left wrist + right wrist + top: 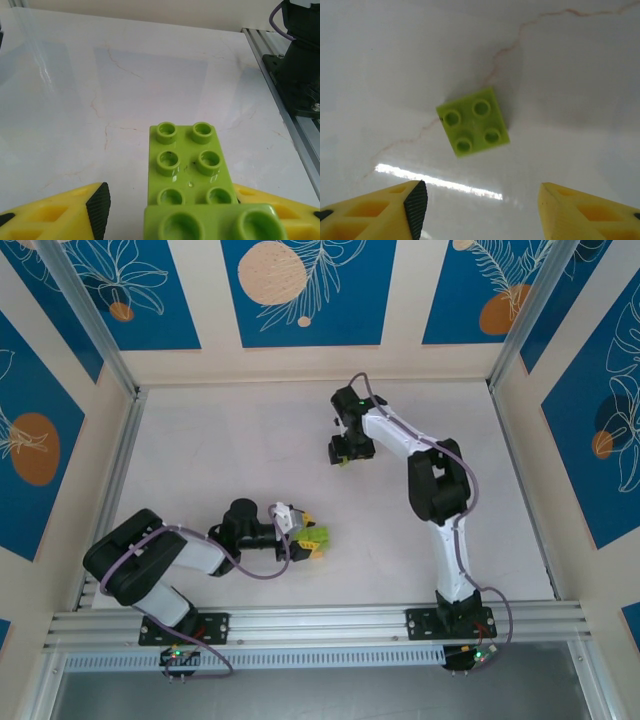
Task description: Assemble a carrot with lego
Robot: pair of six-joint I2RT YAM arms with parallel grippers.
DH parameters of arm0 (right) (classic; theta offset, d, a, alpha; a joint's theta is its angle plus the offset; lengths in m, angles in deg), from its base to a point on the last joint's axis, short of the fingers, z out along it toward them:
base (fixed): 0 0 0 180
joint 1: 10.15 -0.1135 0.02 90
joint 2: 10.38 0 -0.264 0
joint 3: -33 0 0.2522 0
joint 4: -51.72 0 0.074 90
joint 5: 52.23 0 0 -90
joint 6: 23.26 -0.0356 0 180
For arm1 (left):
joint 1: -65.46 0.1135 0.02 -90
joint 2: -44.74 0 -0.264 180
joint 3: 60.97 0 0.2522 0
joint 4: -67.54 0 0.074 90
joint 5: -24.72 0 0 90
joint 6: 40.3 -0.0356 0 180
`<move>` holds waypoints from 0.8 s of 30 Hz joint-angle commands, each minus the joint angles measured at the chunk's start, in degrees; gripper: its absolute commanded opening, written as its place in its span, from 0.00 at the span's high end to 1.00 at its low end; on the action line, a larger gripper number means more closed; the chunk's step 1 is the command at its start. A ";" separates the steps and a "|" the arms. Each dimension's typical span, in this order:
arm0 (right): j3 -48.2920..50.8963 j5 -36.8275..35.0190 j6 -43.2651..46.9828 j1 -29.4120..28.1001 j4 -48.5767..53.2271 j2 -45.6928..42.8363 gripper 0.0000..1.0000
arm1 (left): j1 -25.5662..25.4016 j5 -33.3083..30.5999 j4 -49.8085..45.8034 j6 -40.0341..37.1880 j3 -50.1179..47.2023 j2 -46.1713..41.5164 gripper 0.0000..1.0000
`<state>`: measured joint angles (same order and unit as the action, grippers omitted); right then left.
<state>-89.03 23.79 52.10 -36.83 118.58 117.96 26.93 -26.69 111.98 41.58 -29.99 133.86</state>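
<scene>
From my desk, the left gripper [310,536] sits at about 7 o'clock of the table [230,440], its jaws partway apart around the carrot [187,165], so far a lime-green six-stud brick with a second green brick stacked on its near end. One finger pad [98,206] stands clear of the bricks at 9 o'clock while the other finger looks to be touching, though the frame's edge cuts that off, so I would not call it a grip yet. If those jaws shut off-centre, I expect the stack to skid or twist, or the joint to pop. The right gripper [482,210], at 12 o'clock, is spread wide and empty; a square four-stud brick [473,121] lies ahead, turned cornerwise, so pinching its corners could spin it away. The bricks rest on bare tabletop, in no tray or bin.
</scene>
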 commanded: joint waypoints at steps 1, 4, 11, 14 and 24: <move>-3.71 0.97 6.23 -0.31 0.07 1.62 0.38 | 0.50 1.78 0.37 -1.76 0.93 0.18 0.41; -6.03 1.85 8.93 0.00 0.32 3.06 0.37 | 0.55 1.71 -0.27 -2.12 0.98 0.09 0.42; -11.78 1.94 11.71 0.74 3.00 6.98 0.39 | 0.50 1.58 -1.22 -2.57 1.07 0.00 0.42; -13.42 1.72 12.21 0.99 4.34 8.31 0.39 | 0.50 1.40 -1.48 -2.69 1.07 -0.18 0.42; -12.67 2.33 12.61 1.72 4.21 9.46 0.39 | 0.54 1.58 -1.70 -2.87 1.42 0.43 0.46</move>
<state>-101.36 24.30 63.84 -35.51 121.86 126.65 26.93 -26.69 110.51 40.10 -29.77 133.84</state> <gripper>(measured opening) 0.607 0.545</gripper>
